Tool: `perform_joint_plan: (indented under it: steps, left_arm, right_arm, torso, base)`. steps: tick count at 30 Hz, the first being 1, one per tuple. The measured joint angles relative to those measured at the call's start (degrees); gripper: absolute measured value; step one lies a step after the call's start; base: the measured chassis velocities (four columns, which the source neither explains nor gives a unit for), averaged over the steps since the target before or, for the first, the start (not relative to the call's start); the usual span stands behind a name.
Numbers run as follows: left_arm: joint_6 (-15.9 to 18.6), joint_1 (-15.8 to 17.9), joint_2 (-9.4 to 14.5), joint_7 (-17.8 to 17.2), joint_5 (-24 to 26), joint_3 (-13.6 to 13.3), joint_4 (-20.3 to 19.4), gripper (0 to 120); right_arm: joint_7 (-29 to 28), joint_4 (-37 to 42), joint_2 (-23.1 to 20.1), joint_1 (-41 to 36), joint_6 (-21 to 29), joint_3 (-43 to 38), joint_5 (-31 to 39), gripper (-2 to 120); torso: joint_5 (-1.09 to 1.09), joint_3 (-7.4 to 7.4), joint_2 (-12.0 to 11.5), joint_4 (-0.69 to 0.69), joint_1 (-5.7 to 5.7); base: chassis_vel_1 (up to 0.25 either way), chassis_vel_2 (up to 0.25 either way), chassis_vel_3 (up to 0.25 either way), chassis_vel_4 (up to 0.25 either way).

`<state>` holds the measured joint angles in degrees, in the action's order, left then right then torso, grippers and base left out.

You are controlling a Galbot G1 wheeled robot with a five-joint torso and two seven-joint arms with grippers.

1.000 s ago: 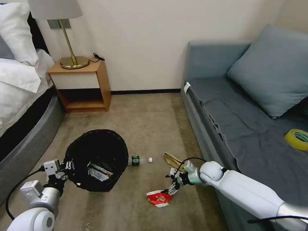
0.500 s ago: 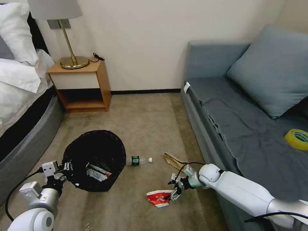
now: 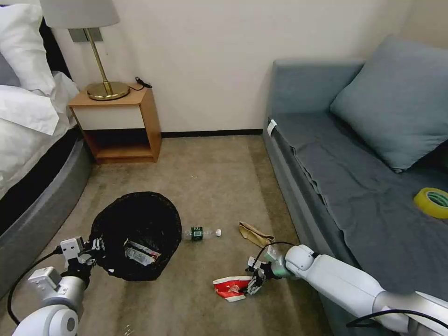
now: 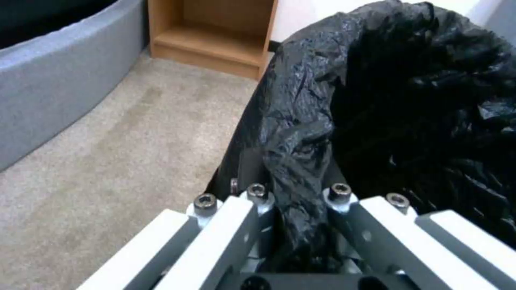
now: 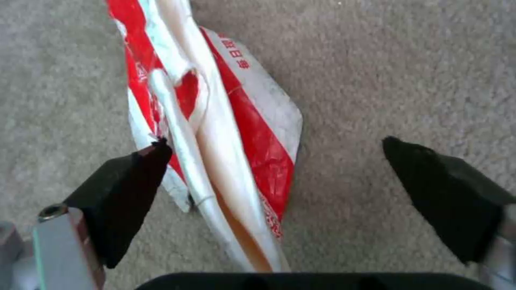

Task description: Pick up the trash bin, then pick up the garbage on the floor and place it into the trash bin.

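The trash bin (image 3: 135, 233), lined with a crinkly black bag, hangs tilted just above the carpet. My left gripper (image 3: 95, 245) is shut on its near rim, and the left wrist view shows the bag (image 4: 403, 100) pinched in that gripper (image 4: 296, 193). A white-and-red wrapper (image 3: 142, 252) lies inside the bin. My right gripper (image 3: 253, 282) is open, low over the red-and-white carton (image 3: 231, 287). In the right wrist view the carton (image 5: 225, 133) lies between the fingers (image 5: 129, 189). A clear bottle (image 3: 201, 232) and brown paper (image 3: 254, 233) lie on the floor.
A grey sofa (image 3: 326, 186) runs along the right, with a cushion (image 3: 396, 102) and a yellow tape roll (image 3: 431, 201) on it. A bed (image 3: 32, 140) is at the left. A wooden nightstand (image 3: 119, 123) with a lamp (image 3: 105, 70) stands by the wall.
My right gripper has come down closer to the carton, still open. The bin, held by my left gripper, has drifted slightly down and left.
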<state>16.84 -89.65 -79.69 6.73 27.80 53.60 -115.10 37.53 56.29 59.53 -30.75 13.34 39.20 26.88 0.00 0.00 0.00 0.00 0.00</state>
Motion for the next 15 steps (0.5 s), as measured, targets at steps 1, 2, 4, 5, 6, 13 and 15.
perform_joint_plan:
  steps: [1,2,4,5,6,13,15]
  left_arm:
    - [-0.05,0.06,0.05,0.04,0.01,-0.04,0.15,4]
    - [-0.10,0.14,0.09,0.05,0.03,-0.11,0.34,4]
    - [-0.21,0.21,0.11,0.12,0.06,-0.23,0.58,4]
    - [-0.21,0.21,0.11,0.12,0.06,-0.23,0.58,4]
    - [-0.26,0.21,0.14,0.17,0.10,-0.30,0.64,4]
    - [-0.28,0.11,0.42,0.21,0.45,-0.34,0.66,4]
    - [-0.28,0.04,0.43,0.20,0.51,-0.32,0.66,4]
  right_arm:
    - [-0.33,0.02,-0.02,-0.16,-0.07,-0.12,-0.06,93]
    - [-0.68,0.13,-0.10,-0.36,-0.12,-0.27,-0.09,88]
    - [-1.01,0.34,-0.25,-0.73,-0.31,-0.53,-0.19,80]
    - [-1.01,0.34,-0.25,-0.73,-0.31,-0.53,-0.19,80]
    - [-1.15,0.59,-0.38,-1.01,-0.48,-0.74,-0.33,75]
    - [-2.11,1.63,-0.80,-2.14,-1.19,-1.69,-1.05,49]
    - [-2.35,1.85,-0.85,-2.29,-1.22,-1.92,-1.08,44]
  torso:
    - [0.00,0.00,0.00,0.00,0.00]
    - [0.00,0.00,0.00,0.00,0.00]
    - [0.00,0.00,0.00,0.00,0.00]
    - [0.00,0.00,0.00,0.00,0.00]
    - [0.00,0.00,0.00,0.00,0.00]
    - [0.00,0.00,0.00,0.00,0.00]
    - [0.00,0.00,0.00,0.00,0.00]
  base:
    - [0.000,0.000,0.000,0.000]
    - [0.000,0.000,0.000,0.000]
    - [0.000,0.000,0.000,0.000]
    - [0.000,0.000,0.000,0.000]
    - [0.000,0.000,0.000,0.000]
    - [0.000,0.000,0.000,0.000]
    - [0.000,0.000,0.000,0.000]
